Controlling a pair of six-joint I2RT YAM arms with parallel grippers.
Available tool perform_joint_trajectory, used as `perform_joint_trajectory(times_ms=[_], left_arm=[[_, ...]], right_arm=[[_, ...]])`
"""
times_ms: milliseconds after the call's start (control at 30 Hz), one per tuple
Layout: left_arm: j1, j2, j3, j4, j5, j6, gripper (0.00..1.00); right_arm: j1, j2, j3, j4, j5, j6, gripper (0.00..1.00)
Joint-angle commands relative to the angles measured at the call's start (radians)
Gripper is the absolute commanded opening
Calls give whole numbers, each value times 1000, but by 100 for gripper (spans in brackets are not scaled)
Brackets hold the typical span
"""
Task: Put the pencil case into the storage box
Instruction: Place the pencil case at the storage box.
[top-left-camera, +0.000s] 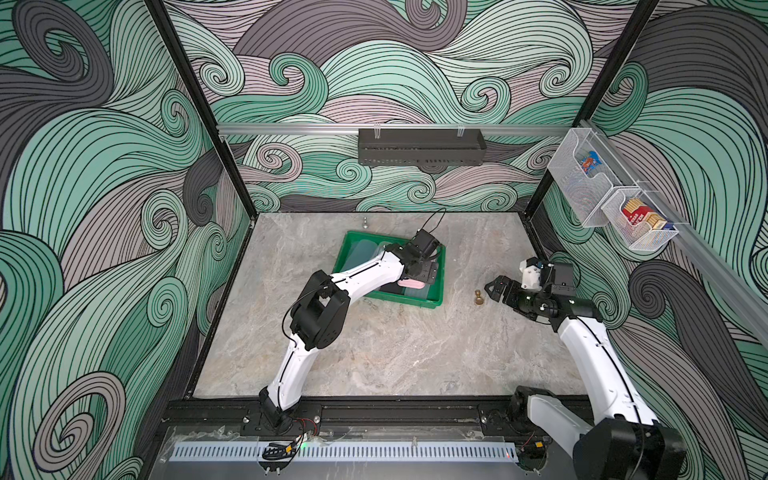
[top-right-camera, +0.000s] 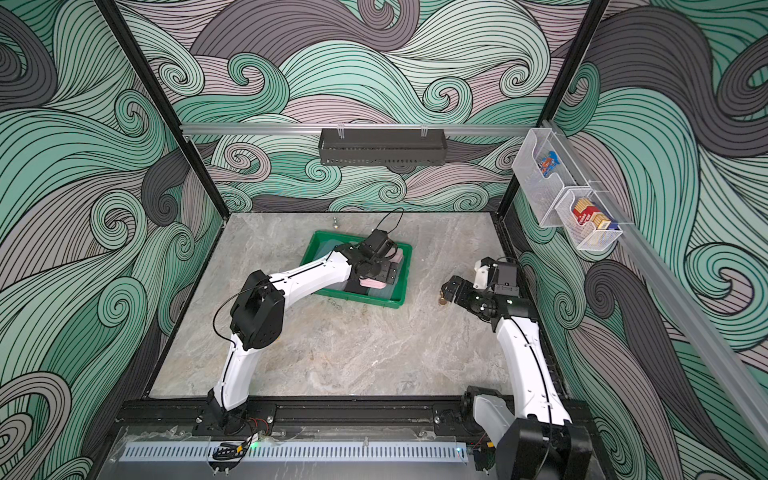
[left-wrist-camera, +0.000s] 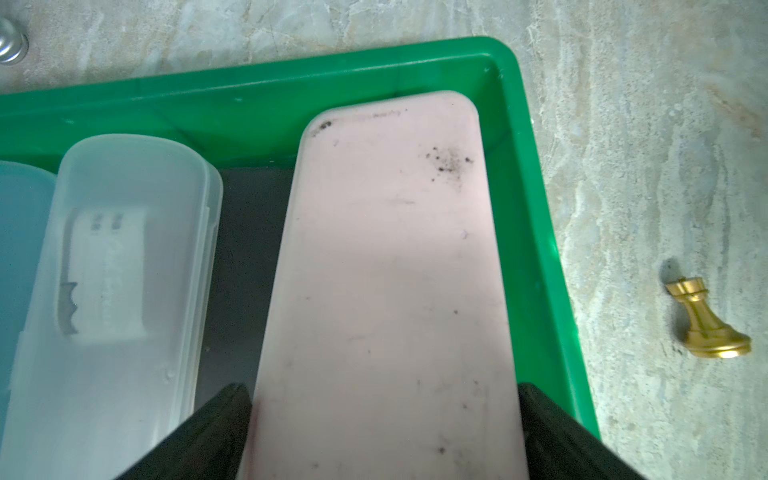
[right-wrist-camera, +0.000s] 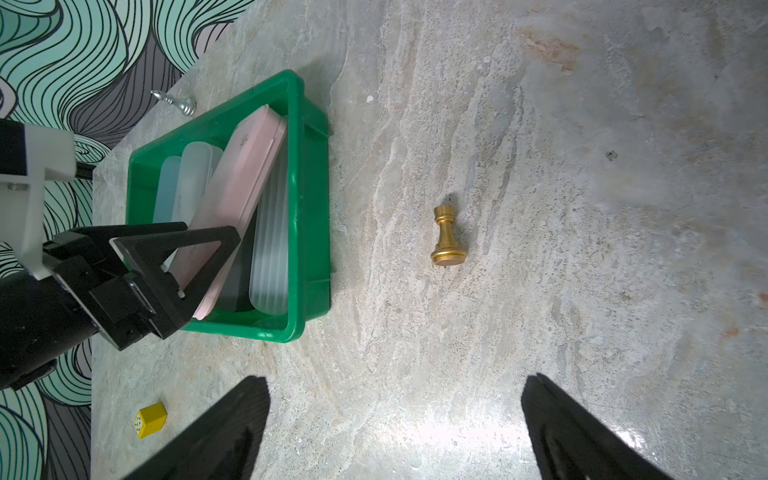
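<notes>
The left claw (left-wrist-camera: 382, 390) is spread astride the pencil case (left-wrist-camera: 386, 249) at three o'clock in the storage box (left-wrist-camera: 538, 208); it could be snagged on withdrawal.

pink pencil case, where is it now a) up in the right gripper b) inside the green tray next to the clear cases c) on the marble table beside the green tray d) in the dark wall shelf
b: the pink rectangular plastic pencil case lies within the rim of the bright green plastic storage box, beside a frosted clear case.
</notes>
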Motion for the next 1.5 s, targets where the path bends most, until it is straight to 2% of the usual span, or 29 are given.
perform_joint_trajectory(times_ms=[0,67,200,467,533,600,667,833,933,1033,1100,1300,1467], left_arm=[[-4,-37,-23,35,-21,19,99],[-4,-54,-57,64,-41,5,99],[-7,-88,-145,199,-20,63,99],[7,-102,-142,154,24,33,99],[7,-120,-161,178,70,45,99],[8,-131,-187,208,63,35,99],[16,-130,-167,151,23,-14,99],[22,-124,-133,94,16,3,99],[30,-121,-136,75,33,-20,99],[53,-111,-128,49,107,-47,99],[55,-123,-126,33,100,-50,99],[58,-259,-247,116,30,-27,99],[93,-431,-405,202,36,-37,99]], right_arm=[[-4,-9,1,5,-33,-17,99],[-3,-10,1,5,-36,-18,99],[-2,-5,0,9,-49,-19,99],[16,27,-5,34,-79,-25,99],[22,28,-3,36,-79,-27,99],[27,28,-4,33,-77,-29,99],[30,26,-3,35,-76,-29,99],[48,28,-5,36,-59,-30,99],[59,28,-6,35,-48,-30,99],[67,26,-6,34,-42,-30,99],[74,24,-6,34,-38,-30,99],[97,28,-10,31,-33,-33,99],[131,36,-15,34,-23,-37,99]])
